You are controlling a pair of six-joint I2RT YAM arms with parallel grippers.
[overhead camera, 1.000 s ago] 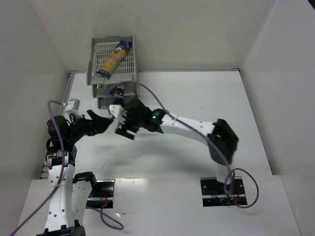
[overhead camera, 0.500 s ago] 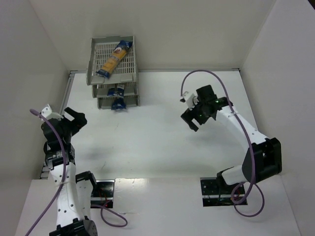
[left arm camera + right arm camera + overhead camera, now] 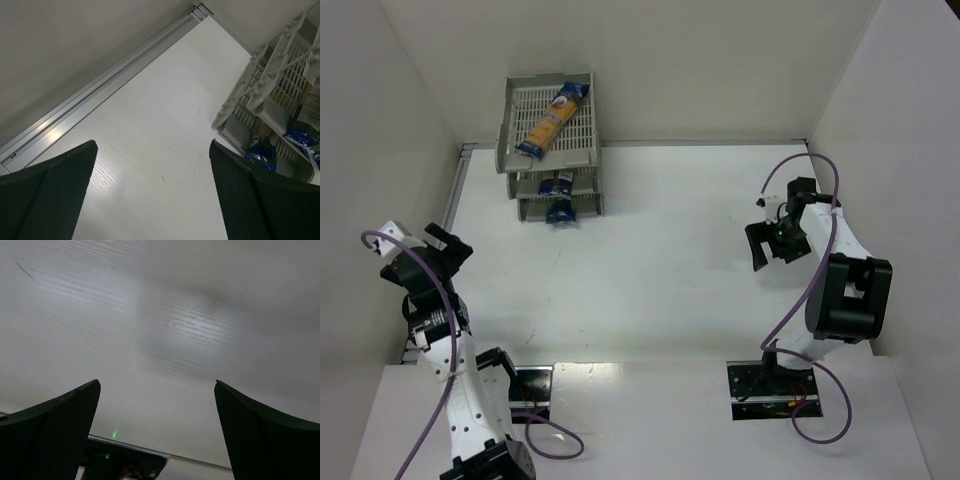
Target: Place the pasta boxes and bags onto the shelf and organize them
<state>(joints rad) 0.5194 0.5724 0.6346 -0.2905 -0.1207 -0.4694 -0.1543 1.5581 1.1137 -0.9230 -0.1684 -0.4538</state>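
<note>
black mesh-faced fingers (image 3: 45,200) frame both wrist views with nothing between them: the left gripper (image 3: 152,145) and the right gripper (image 3: 157,384) each stand spread wide and carry nothing. a second ago both were crowded together just in front of the shelf's lower trays; now the left has drawn back to the near left of the shelf and the right has swung well off to the shelf's right, with the white table (image 3: 650,260) between them. at the far end the grey shelf (image 3: 548,78) carries all three packs: one pasta bag (image 3: 552,120) lies diagonally on the top tray, a second package (image 3: 557,186) shows its blue end at the middle tray's front, and a third package (image 3: 560,212) pokes from the bottom tray. placing looks done, with only straightening perhaps left. the label print is too small to read.
</note>
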